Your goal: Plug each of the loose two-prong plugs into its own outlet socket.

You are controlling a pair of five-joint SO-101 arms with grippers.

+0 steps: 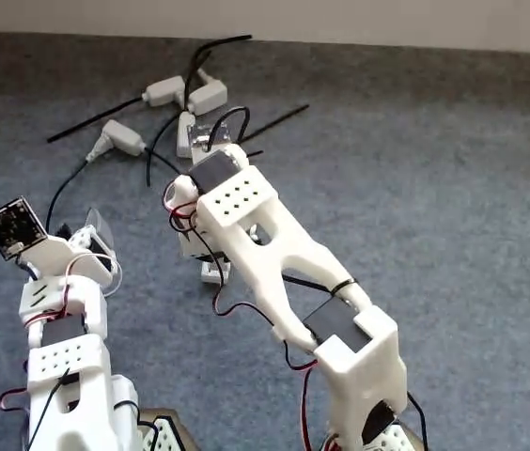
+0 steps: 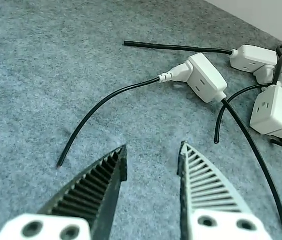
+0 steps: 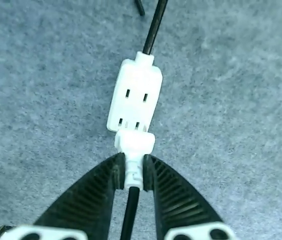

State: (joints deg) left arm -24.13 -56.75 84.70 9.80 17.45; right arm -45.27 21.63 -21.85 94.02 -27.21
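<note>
Right gripper (image 3: 134, 172) pinches white plug (image 3: 135, 142) touching outlet block (image 3: 134, 95) | left gripper (image 2: 152, 160) spread above grey carpet (image 2: 41, 75), other sockets (image 2: 270, 110) near.

Worktop (image 2: 41, 75): grey fuzzy cloth, matt, rough. Outlet block (image 3: 134, 95), plug (image 3: 134, 144): white smooth plastic, faint sheen. Cord (image 2: 97, 106): black, smooth. Left gripper (image 2: 152, 155): black ribbed plastic.
</note>
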